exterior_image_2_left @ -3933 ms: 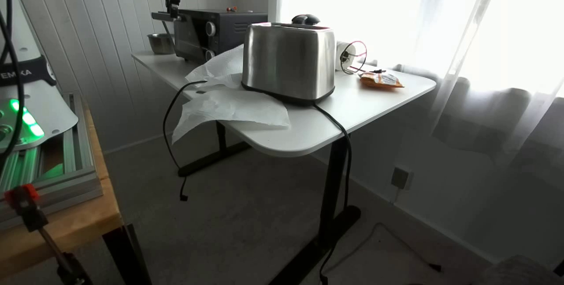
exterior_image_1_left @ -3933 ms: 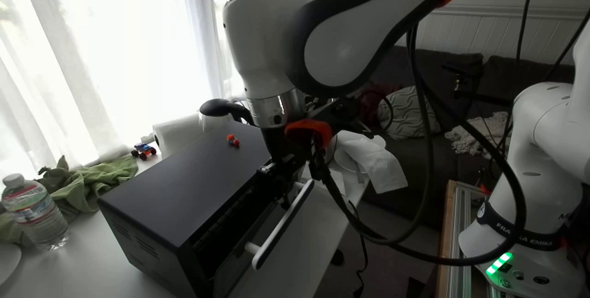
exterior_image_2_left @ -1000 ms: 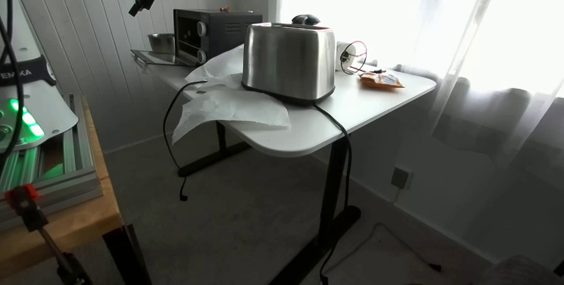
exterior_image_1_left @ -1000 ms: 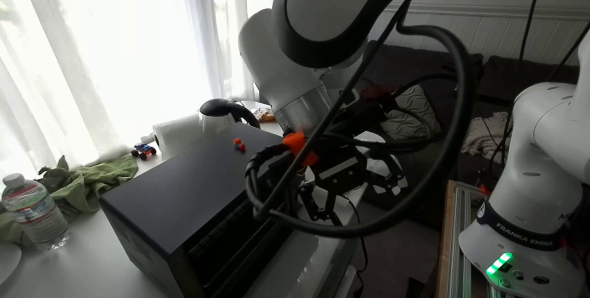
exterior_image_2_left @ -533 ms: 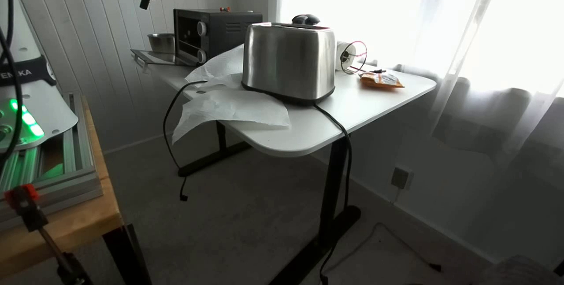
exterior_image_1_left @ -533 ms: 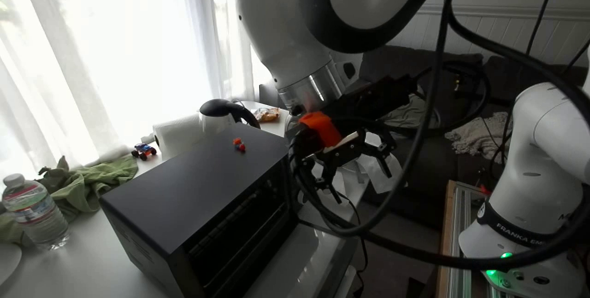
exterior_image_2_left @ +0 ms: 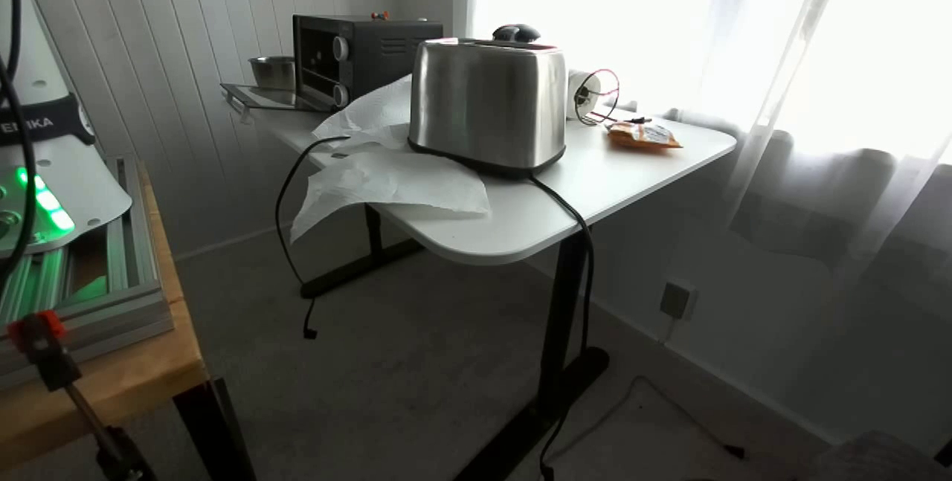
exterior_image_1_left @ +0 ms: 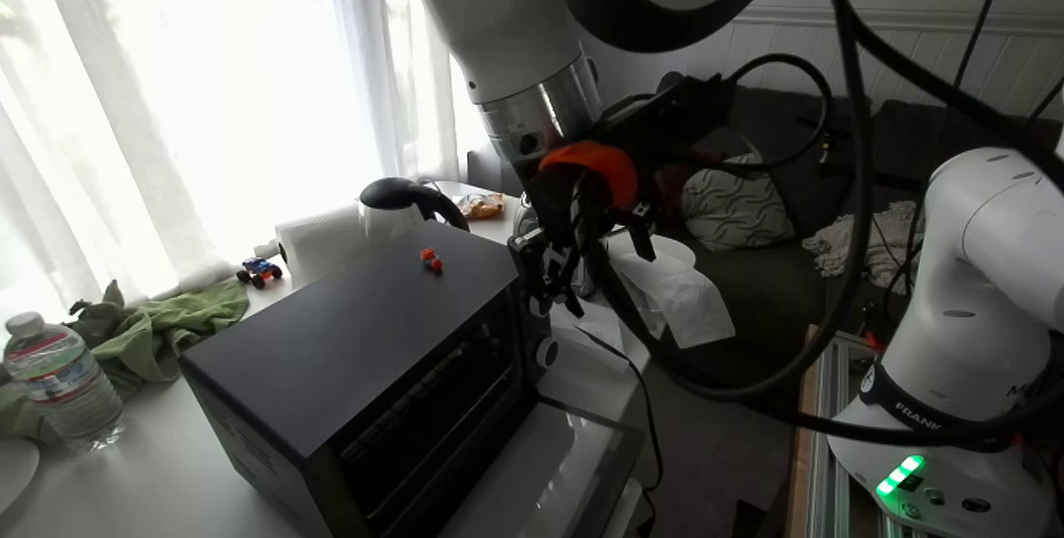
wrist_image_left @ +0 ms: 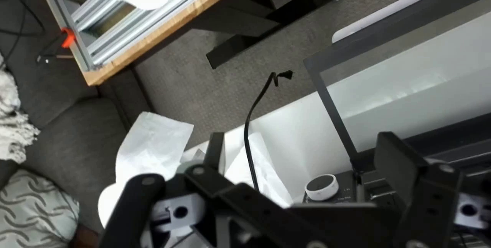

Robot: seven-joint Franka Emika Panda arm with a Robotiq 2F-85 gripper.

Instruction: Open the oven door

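The black oven (exterior_image_1_left: 357,330) stands on the white table and also shows in an exterior view (exterior_image_2_left: 394,50). Its oven door (exterior_image_1_left: 549,463) is folded down flat and the dark cavity is exposed; the lowered door also shows in an exterior view (exterior_image_2_left: 271,97) and at the right of the wrist view (wrist_image_left: 406,83). The bar handle (wrist_image_left: 402,6) lies at the door's outer edge. My gripper (exterior_image_1_left: 611,276) is above the knob end of the oven front, apart from the door. In the wrist view its fingers (wrist_image_left: 303,150) are spread wide with nothing between them.
A silver toaster (exterior_image_2_left: 487,105) and paper towels (exterior_image_2_left: 394,180) are on the table beyond the oven's knob end. A metal bowl (exterior_image_2_left: 273,72) stands behind the lowered door. A small toy (exterior_image_1_left: 431,260) sits on the oven top. A black cord (wrist_image_left: 251,125) hangs over the table edge.
The oven door was partly open with my gripper inside its handle side; now it lies fully down. My gripper has withdrawn, then risen and turned over the oven's knob end.
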